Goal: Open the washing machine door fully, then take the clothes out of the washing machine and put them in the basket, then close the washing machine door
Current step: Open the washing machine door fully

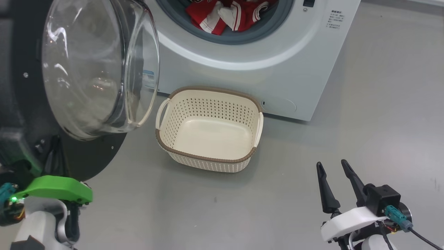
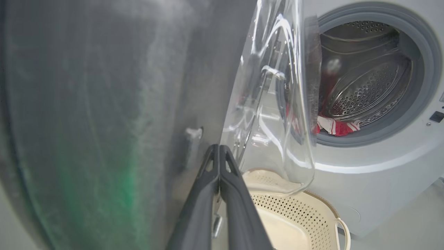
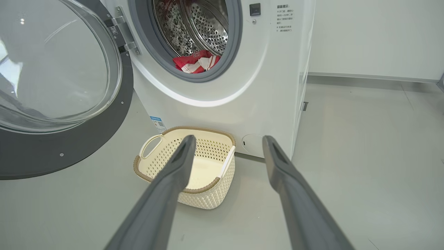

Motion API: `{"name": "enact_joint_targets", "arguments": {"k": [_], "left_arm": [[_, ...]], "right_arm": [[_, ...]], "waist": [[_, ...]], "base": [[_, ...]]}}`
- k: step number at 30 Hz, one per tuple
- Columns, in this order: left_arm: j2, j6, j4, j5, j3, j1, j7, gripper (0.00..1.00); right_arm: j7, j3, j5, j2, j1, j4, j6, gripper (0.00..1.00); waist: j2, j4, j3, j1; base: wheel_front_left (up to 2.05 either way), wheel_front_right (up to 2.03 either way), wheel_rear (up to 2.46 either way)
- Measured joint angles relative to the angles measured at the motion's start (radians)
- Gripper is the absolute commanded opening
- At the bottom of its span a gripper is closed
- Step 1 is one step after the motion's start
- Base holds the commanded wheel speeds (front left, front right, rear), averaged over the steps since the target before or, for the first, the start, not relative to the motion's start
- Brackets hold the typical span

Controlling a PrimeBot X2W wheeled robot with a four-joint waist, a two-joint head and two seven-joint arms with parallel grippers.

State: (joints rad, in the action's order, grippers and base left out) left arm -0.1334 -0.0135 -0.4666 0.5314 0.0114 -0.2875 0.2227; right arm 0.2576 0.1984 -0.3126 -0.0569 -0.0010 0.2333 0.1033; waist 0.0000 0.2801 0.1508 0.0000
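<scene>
The washing machine [image 1: 260, 69] stands at the top of the head view with the washing machine door [image 1: 97, 66] swung wide to the left, its glass bowl bulging toward me. Red and white clothes [image 1: 229, 15] lie in the drum mouth, and show as clothes [image 3: 196, 63] and clothes [image 2: 338, 127] in the wrist views. The empty cream basket [image 1: 215, 166] sits on the floor before the machine. My left gripper [image 2: 219, 147] is shut, tips close against the door's dark inner face [image 2: 104, 104] beside the glass. My right gripper [image 1: 331, 164] is open and empty, low at the right, pointing toward the basket [image 3: 194, 129].
Grey floor [image 1: 364, 132] spreads to the right of the machine and between my right gripper and the basket. The door's black ring [image 3: 52, 152] hangs over the floor left of the basket. A white wall [image 3: 374, 34] rises behind the machine's right side.
</scene>
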Motion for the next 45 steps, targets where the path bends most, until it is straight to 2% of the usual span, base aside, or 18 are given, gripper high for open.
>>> {"name": "enact_joint_targets", "arguments": {"k": [17,26,36,45], "left_arm": [[-0.091,-0.031,-0.007,0.087,-0.185,-0.059,0.015,0.0],[-0.121,-0.034,-0.031,0.123,-0.244,-0.107,0.016,0.0],[-0.141,-0.029,-0.067,0.126,-0.255,-0.125,0.025,0.0],[-0.137,-0.015,-0.107,0.1,-0.231,-0.127,0.026,0.0]], "right_arm": [[0.0,0.003,0.018,-0.032,-0.063,-0.001,0.0,1.0],[-0.007,-0.004,0.034,-0.058,-0.088,-0.007,0.0,1.0],[-0.007,-0.014,0.043,-0.073,-0.106,-0.007,0.0,1.0],[-0.007,-0.013,0.041,-0.063,-0.114,0.021,0.0,1.0]], "waist": [[0.0,-0.038,0.126,0.0],[0.0,-0.047,0.189,0.0],[0.0,-0.046,0.221,0.0],[0.0,-0.045,0.182,0.0]], "base": [[0.0,0.0,0.0],[0.0,0.0,0.0],[0.0,0.0,0.0],[0.0,0.0,0.0]]}}
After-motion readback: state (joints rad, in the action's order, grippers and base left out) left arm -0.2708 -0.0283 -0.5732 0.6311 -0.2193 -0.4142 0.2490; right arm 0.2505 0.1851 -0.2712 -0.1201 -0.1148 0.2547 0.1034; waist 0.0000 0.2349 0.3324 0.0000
